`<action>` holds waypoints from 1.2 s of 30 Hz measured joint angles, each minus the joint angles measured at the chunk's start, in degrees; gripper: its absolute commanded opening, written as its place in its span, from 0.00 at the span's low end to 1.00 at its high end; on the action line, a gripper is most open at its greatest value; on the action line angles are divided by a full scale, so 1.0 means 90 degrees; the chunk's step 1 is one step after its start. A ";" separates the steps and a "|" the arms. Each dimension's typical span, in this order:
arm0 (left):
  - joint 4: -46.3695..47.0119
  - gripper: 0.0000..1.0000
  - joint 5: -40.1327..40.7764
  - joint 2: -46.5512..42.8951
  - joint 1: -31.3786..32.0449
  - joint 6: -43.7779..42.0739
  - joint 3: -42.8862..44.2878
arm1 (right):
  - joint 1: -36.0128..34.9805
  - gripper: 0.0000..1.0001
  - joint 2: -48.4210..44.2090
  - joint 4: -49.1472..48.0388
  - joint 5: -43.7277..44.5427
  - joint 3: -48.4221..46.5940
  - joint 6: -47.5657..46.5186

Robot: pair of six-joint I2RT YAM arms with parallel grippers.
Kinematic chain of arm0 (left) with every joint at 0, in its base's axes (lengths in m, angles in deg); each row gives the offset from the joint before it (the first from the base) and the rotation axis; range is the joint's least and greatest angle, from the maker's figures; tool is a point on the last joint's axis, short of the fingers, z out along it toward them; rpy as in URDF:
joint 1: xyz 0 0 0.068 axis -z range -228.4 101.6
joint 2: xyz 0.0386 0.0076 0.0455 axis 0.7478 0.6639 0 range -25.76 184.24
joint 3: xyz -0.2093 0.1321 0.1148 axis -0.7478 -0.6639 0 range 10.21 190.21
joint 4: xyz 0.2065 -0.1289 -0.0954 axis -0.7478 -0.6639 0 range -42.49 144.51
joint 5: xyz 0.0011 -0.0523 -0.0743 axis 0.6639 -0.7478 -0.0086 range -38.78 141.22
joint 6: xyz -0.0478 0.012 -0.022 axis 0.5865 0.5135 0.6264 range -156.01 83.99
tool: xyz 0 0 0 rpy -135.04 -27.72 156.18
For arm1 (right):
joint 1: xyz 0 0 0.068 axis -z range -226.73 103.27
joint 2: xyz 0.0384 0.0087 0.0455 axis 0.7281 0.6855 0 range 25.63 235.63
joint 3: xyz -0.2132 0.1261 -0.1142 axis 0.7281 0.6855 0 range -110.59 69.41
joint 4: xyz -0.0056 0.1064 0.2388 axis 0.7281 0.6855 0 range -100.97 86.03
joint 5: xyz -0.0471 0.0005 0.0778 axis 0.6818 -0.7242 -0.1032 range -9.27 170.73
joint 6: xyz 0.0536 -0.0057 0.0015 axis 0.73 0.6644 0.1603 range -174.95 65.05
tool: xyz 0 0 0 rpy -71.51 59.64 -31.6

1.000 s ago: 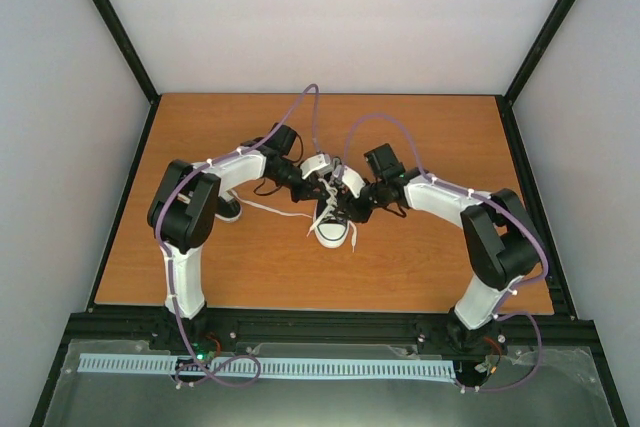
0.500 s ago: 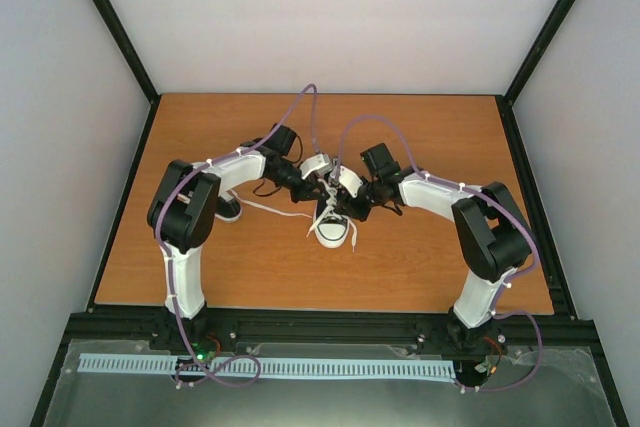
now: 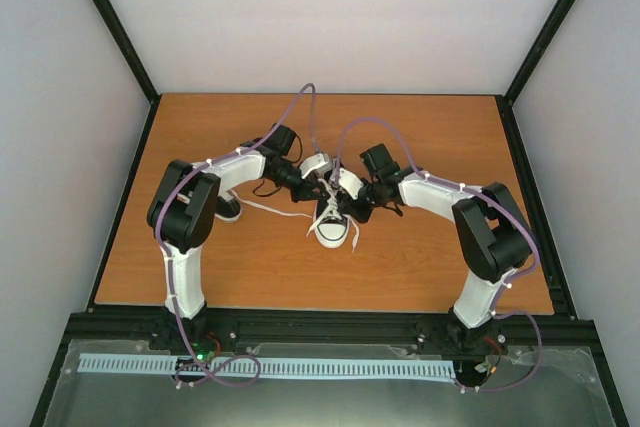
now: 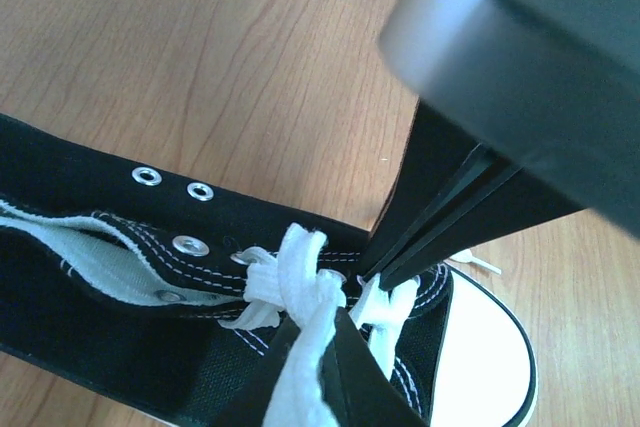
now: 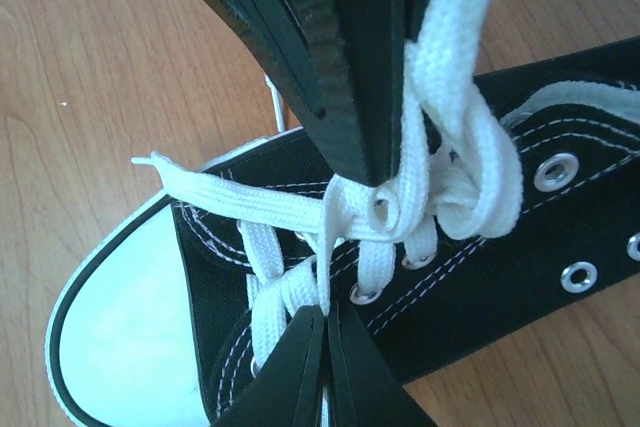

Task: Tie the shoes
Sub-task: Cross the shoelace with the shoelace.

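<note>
Left end effector (image 4: 325, 337) and right end effector (image 5: 325, 319) seemingly pinch shoe (image 5: 520, 282) laces (image 5: 250, 192).

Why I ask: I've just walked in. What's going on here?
Two robot arms are tying one black sneaker at mid-table. The left end effector is shut on a fold of its white lace, and the right end effector is pinched shut on another strand above the eyelets. No finished bow shows yet. The second sneaker sits to the left, partly hidden by the left arm, its lace loose on the table.
</note>
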 measured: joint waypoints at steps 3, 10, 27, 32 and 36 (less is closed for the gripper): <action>0.0000 0.03 0.0000 0.0000 -0.0032 0.0000 0.0000 | 0.0000 0.03 -0.0080 0.0029 0.0022 0.0000 0.0002; -0.0002 0.06 0.0012 0.0000 -0.0148 0.0000 0.0000 | 0.0000 0.03 -0.0515 0.0097 0.0202 0.0000 0.0019; -0.0032 0.01 0.0012 -0.0002 -0.0185 -0.0068 0.0000 | 0.0294 0.03 -0.1328 0.0420 0.0566 0.0148 0.0342; 0.0153 0.01 0.0036 -0.0036 -0.0182 -0.0039 -0.0066 | 0.0379 0.24 -0.1343 0.0415 0.0270 0.0209 0.0386; 0.0282 0.01 0.0070 -0.0073 -0.0185 0.0022 -0.0126 | 0.0376 0.46 -0.1268 0.0510 0.0051 0.0216 0.0464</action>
